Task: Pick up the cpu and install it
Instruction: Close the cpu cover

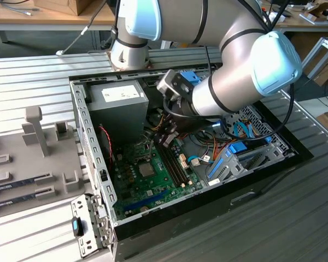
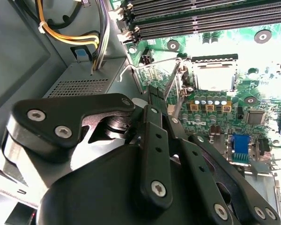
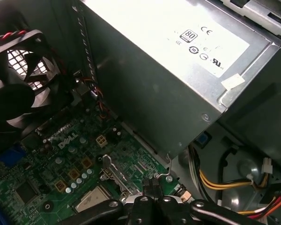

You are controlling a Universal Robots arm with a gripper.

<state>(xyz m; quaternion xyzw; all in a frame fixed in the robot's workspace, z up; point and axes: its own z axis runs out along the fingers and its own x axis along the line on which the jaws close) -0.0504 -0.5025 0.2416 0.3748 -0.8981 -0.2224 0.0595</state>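
The cpu is a small silvery square lying flat in its socket on the green board inside the open computer case. It also appears in both wrist views. My gripper hangs low inside the case, beside the socket and a little off the cpu. Its black fingertips are pressed together, shut, with nothing visible between them. A thin metal socket lever stands raised right next to the tips, and the socket's metal frame is tilted up.
A grey power supply box stands close behind the gripper. A black fan sits at the case wall. Memory slots, bundled cables and blue drive brackets crowd the case. A grey parts fixture lies at the exterior view's left.
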